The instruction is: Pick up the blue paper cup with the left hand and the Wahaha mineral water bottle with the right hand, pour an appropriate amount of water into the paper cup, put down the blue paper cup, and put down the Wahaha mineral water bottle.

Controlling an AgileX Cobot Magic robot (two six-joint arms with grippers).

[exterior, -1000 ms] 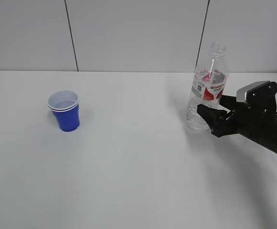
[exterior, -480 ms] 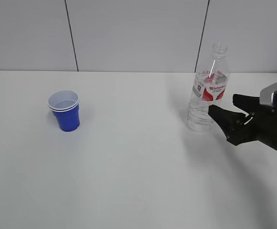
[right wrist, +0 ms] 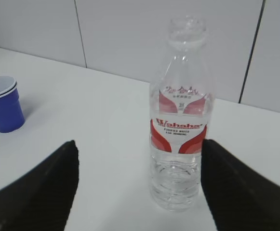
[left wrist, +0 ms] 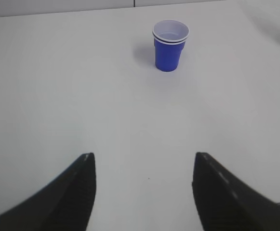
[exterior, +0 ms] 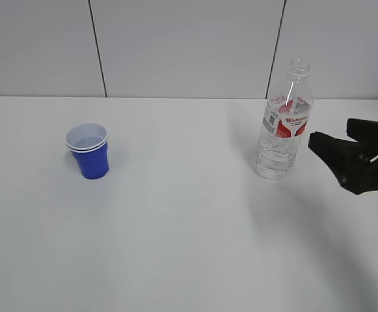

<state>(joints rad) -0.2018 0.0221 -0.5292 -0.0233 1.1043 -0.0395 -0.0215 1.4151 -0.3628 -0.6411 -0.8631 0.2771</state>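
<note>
Bottle point(exterior: 282, 123) upright on counter point(exterior: 189, 247), right end effector point(exterior: 337, 151) spread just right of it, apart, cup point(exterior: 89, 151) far left, left end effector point(left wrist: 142, 190) spread.

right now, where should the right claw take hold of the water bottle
Around the ribbed lower body of the Wahaha mineral water bottle, just under the red label, coming in level from its right. It stands upright and capless, so a low side grip likely keeps it steady. The right claw is open and already faces it.

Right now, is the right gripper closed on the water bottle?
No, the right gripper is open, clear of the upright Wahaha mineral water bottle.
</note>
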